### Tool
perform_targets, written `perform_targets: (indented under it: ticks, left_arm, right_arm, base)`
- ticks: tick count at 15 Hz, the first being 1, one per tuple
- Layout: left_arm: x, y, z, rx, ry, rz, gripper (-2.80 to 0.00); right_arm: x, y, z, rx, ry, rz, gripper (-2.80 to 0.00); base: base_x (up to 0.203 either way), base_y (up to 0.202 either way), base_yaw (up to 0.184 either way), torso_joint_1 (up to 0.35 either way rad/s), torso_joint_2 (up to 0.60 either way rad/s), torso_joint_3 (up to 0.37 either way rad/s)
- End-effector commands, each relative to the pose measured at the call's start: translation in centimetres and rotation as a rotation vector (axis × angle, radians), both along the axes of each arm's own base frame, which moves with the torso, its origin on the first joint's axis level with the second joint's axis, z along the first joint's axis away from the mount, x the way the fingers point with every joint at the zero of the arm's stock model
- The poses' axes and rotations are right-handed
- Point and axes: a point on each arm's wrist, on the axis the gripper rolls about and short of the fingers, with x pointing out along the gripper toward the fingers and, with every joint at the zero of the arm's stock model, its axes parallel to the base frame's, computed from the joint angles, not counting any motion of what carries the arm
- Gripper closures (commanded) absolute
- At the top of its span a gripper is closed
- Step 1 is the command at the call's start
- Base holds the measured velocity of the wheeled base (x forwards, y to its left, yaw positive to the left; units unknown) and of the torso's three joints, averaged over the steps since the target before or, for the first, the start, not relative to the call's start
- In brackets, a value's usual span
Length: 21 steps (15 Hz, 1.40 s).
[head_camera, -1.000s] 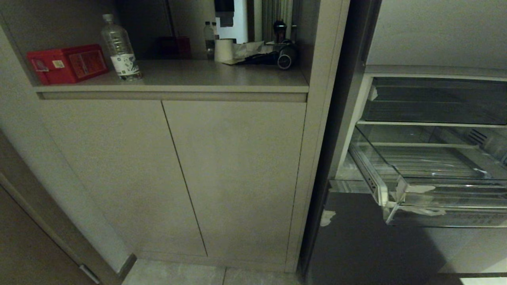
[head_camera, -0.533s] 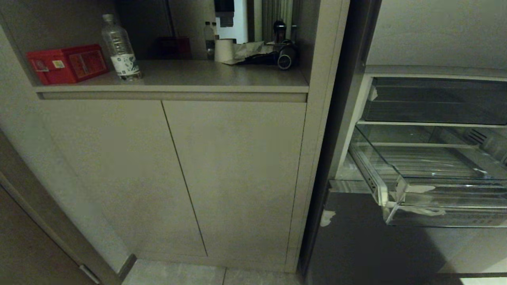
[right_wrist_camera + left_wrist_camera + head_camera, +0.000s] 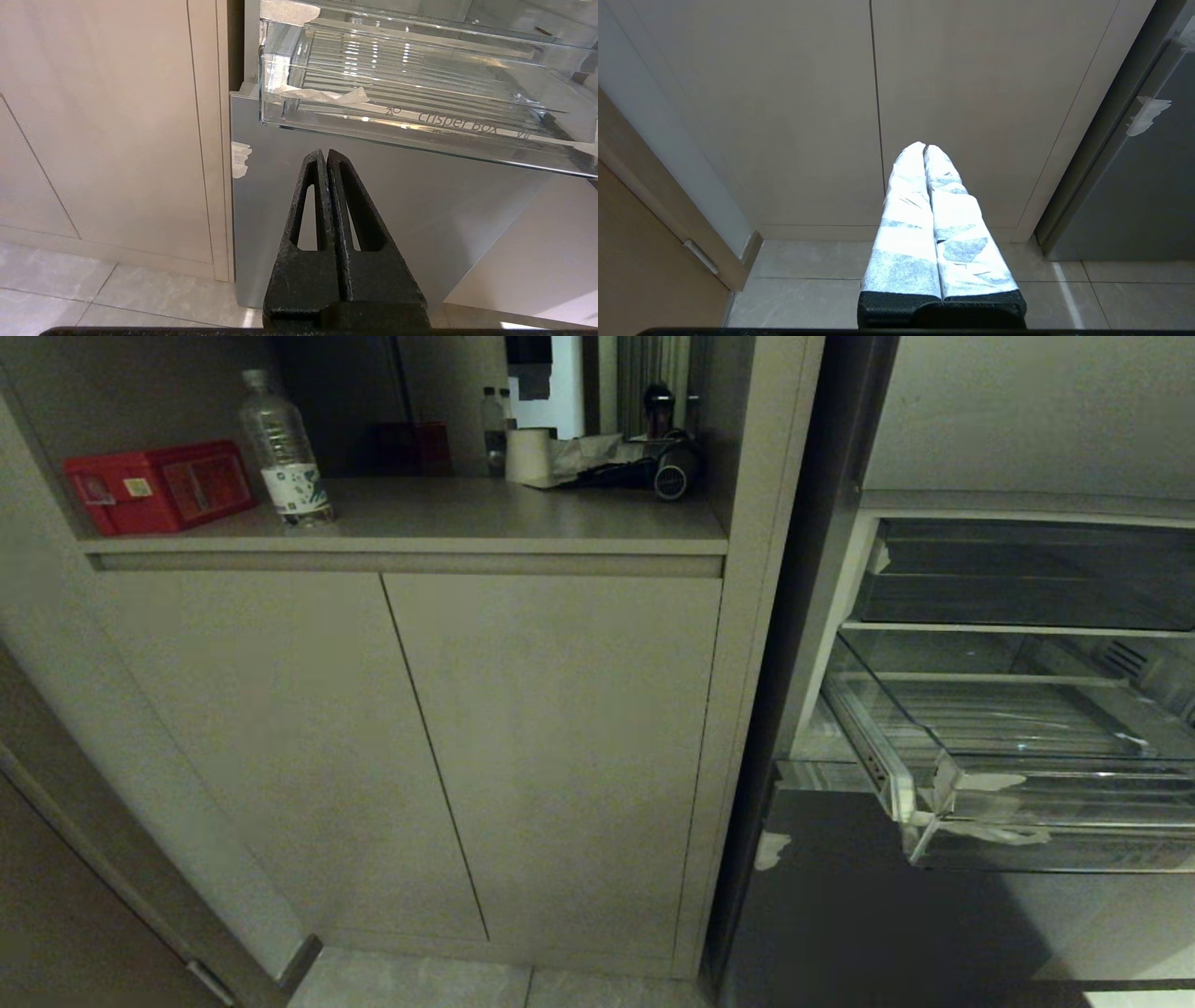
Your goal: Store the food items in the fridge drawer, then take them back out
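The wide clear plastic fridge drawer (image 3: pixel 1027 775) stands pulled out at the right of the head frame, ridged floor bare, white tape scraps on its front. Right tool (image 3: pixel 327 156): black fingers clenched together, holding nothing, below the drawer's front lip. Left tool (image 3: pixel 924 148): white-wrapped fingers pressed together, empty, facing the beige cabinet doors (image 3: pixel 878 93). A red box (image 3: pixel 159 485) and clear bottle (image 3: pixel 283 448) sit on the surface at upper left.

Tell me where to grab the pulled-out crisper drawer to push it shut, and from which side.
Take the fridge drawer by its front lip, near the middle, coming from the front and slightly below. It stands pulled out of the fridge, its clear front wall facing the right gripper, which is shut and just beneath it. The taped corner looks like a poorer hold.
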Motion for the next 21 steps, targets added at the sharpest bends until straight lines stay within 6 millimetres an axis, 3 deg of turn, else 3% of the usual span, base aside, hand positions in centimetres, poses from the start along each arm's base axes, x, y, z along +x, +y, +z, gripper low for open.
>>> perform_targets:
  ticks: [1,21]
  left_arm:
    - [0.01,0.00,0.01,0.000,0.001,0.000,0.00]
    - [0.01,0.00,0.01,0.000,0.001,0.000,0.00]
  right_arm:
    - [0.26,0.00,-0.88,-0.003,0.032,0.002,0.00]
    - [0.25,0.04,-0.81,-0.007,0.027,0.016,0.00]
  base:
    - [0.000,0.000,0.000,0.000,0.00,0.000]
    - [0.000,0.007,-0.152,0.002,0.00,0.003]
